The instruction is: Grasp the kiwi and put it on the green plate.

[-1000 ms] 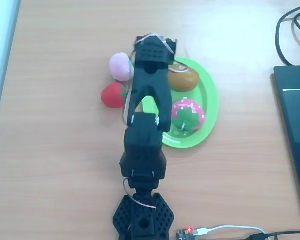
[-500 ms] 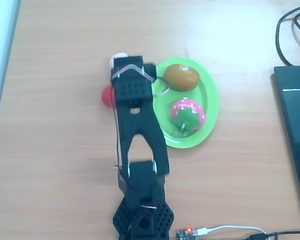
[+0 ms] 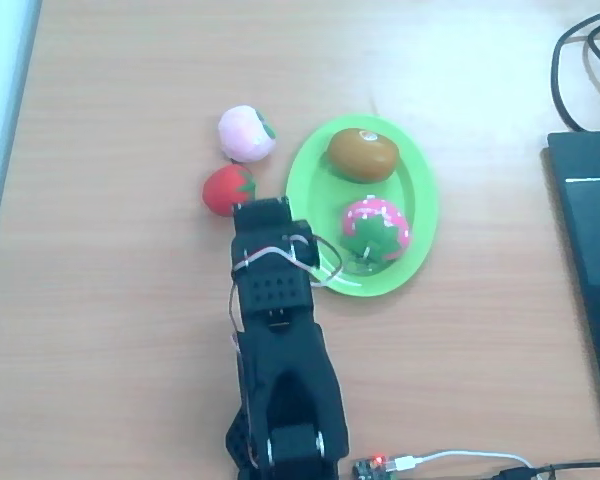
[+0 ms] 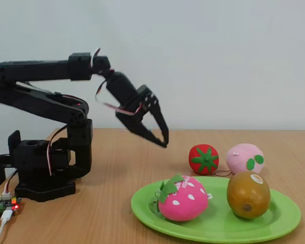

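The brown-olive kiwi lies on the far end of the lime-green plate, its pale sticker facing up. My black gripper hangs in the air, well above the table. It sits left of the plate and just short of the red fruit in the overhead view. Its fingertips meet at a point and hold nothing. It touches neither the kiwi nor the plate.
A pink strawberry shares the plate. A red tomato-like fruit and a pale pink peach sit on the table beside it. A black laptop and cables lie at the right.
The arm has pulled back from over the fruits and plate toward its base. The peach and red fruit are uncovered. The kiwi has stayed on the plate.
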Robot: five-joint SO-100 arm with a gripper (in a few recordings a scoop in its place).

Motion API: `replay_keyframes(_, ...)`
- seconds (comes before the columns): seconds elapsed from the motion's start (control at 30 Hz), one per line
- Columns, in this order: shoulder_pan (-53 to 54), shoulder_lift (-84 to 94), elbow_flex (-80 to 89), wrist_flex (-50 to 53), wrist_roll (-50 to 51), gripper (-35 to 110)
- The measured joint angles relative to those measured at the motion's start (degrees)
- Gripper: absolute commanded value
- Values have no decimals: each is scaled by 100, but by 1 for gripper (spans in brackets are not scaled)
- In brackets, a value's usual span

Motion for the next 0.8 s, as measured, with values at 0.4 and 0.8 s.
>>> replay_keyframes(0.4,193,1336,1591,-9,-193,-8)
replay_keyframes(0.8,193,1969,2048,712,-158,-8)
